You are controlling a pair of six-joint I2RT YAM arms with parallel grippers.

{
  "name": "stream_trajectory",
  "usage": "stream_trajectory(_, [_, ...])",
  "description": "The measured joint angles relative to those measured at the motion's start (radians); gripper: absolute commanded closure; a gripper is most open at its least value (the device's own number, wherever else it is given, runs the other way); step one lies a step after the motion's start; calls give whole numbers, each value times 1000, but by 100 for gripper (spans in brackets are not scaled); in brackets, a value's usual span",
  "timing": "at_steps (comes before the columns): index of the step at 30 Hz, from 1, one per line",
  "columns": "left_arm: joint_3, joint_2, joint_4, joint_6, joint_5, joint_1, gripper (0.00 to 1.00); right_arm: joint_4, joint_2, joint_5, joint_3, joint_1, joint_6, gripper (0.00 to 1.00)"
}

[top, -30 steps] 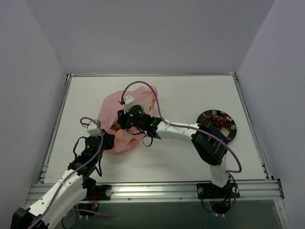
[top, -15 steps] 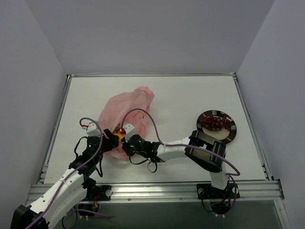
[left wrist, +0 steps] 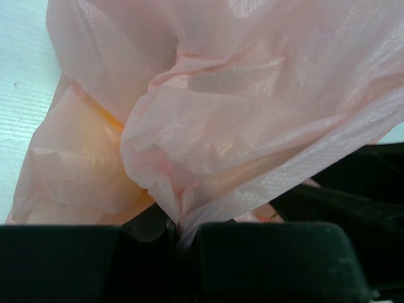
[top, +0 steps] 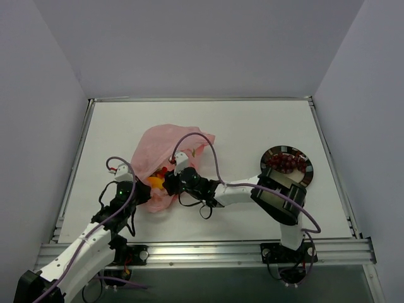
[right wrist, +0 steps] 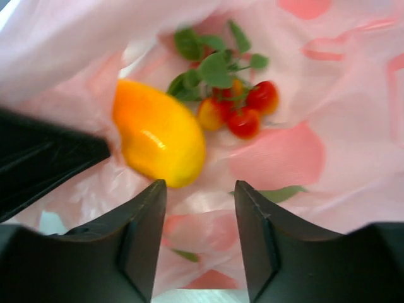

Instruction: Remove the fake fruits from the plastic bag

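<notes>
Where three plain grey-lilac walls [top: 189, 44] box in the scene, a white table [top: 252, 123] takes up most of the overhead view. An aluminium rail [top: 202, 254] along its near edge carries both arm bases.

From the right base, the right arm [top: 278, 196] rises to a bent elbow just in front of the plate. Its forearm then runs low and leftward across the table to the bag. The left arm [top: 95, 230] leans forward and to the right from its corner, with its wrist at the bag's near left edge.

Left of the table's centre lies the plastic bag [top: 161, 142], crumpled, with its near end caught between the two wrists. The round dark-rimmed plate [top: 271, 153] sits on the right, well apart from the bag. On it lies the grape bunch [top: 287, 162].

The left gripper [left wrist: 181, 233] is pressed together on a gathered fold of the pink film, which fans upward from the pinch. The right gripper [right wrist: 199, 208] points into the bag with its fingers spread and nothing between them. Inside the bag, the yellow fruit [right wrist: 159, 136] lies just beyond the left fingertip. Farther in, beside it, sit the red-orange pieces [right wrist: 243, 110] with their green leaves.
</notes>
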Motion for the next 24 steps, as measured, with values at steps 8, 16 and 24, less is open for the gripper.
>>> stream_trajectory(8, [-11,-27,-1,2,17,0,98,-122,1,-26,150,-74,-39,44])
stream_trajectory(16, [-28,-53,15,14,33,0,98,-155,146,-23,290,-79,-48,45])
stream_trajectory(24, [-28,-49,32,20,37,0,98,-227,253,26,353,-80,-45,41])
